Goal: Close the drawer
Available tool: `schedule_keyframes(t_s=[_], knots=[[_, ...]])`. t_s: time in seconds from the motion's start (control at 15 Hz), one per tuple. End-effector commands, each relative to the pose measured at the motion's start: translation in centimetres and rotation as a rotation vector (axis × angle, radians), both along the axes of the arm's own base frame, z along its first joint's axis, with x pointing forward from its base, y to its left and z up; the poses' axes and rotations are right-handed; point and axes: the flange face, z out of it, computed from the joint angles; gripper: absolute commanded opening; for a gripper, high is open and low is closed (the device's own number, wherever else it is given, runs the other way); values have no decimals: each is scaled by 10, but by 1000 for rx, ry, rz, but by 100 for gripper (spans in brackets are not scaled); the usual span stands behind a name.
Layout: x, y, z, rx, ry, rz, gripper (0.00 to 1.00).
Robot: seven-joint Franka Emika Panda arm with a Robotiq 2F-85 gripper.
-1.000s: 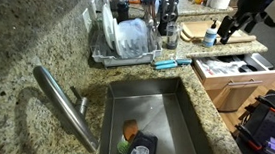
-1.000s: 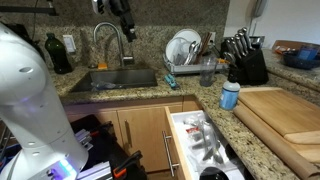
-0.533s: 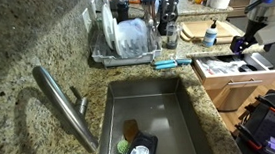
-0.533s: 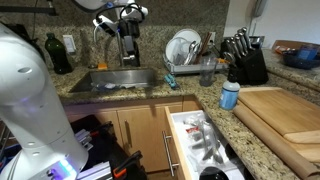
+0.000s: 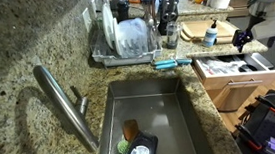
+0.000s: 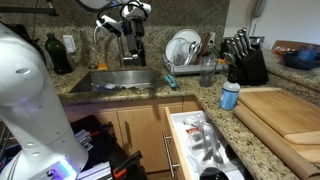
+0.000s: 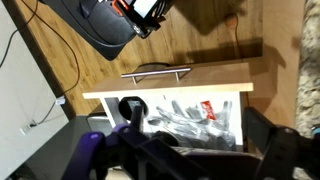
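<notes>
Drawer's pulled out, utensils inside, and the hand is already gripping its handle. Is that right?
No. The drawer is pulled out with utensils inside, but the hand is not gripping the handle: the wrist view shows the handle bare, with the hand held clear of it.

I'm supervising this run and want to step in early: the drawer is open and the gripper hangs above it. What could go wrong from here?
1. The gripper seems to hover over the inside of the drawer, not in front of its wood front. Lowering straight down could strike the dark utensils.
2. The blue bottle stands on the counter near the drawer, so a sideways swing might knock it over.
</notes>
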Motion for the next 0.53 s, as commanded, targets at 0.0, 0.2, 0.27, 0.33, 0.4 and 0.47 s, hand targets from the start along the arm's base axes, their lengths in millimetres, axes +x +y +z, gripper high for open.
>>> schedule_keyframes(t_s=[0.0, 0.2, 0.27, 0.33, 0.4, 0.47], knots=[[-26, -85, -6, 5, -17, -200, 100], [-47, -135, -36, 15, 31, -390, 100], [-51, -134, -49, 43, 80, -438, 100], [-35, -135, -22, 39, 32, -362, 100], [-38, -138, -27, 41, 46, -377, 100], [-36, -137, -26, 40, 43, -374, 100]])
